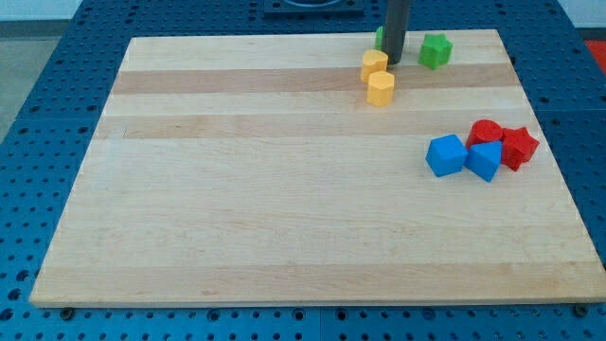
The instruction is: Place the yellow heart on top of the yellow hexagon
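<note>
The yellow heart (374, 64) lies near the view's top edge of the wooden board (237, 189). The yellow hexagon (381, 88) lies just below it, touching or nearly touching it. My tip (395, 62) is down at the heart's upper right side, right against it or a hair away. The rod rises out of the view's top.
A green star-like block (436, 50) sits right of the rod. Another green block (380, 39) is mostly hidden behind the rod. At the view's right are a blue cube (446, 155), a second blue block (485, 160), a red round block (486, 132) and a red star (519, 146).
</note>
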Robot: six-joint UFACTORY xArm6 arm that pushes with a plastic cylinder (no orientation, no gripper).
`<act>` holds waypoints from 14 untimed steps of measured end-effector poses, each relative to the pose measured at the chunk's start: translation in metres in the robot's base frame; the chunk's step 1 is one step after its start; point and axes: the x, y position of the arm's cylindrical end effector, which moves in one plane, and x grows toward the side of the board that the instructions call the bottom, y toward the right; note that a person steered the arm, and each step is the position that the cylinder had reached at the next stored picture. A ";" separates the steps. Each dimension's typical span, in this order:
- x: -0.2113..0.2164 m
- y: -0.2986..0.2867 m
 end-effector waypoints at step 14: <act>0.028 0.006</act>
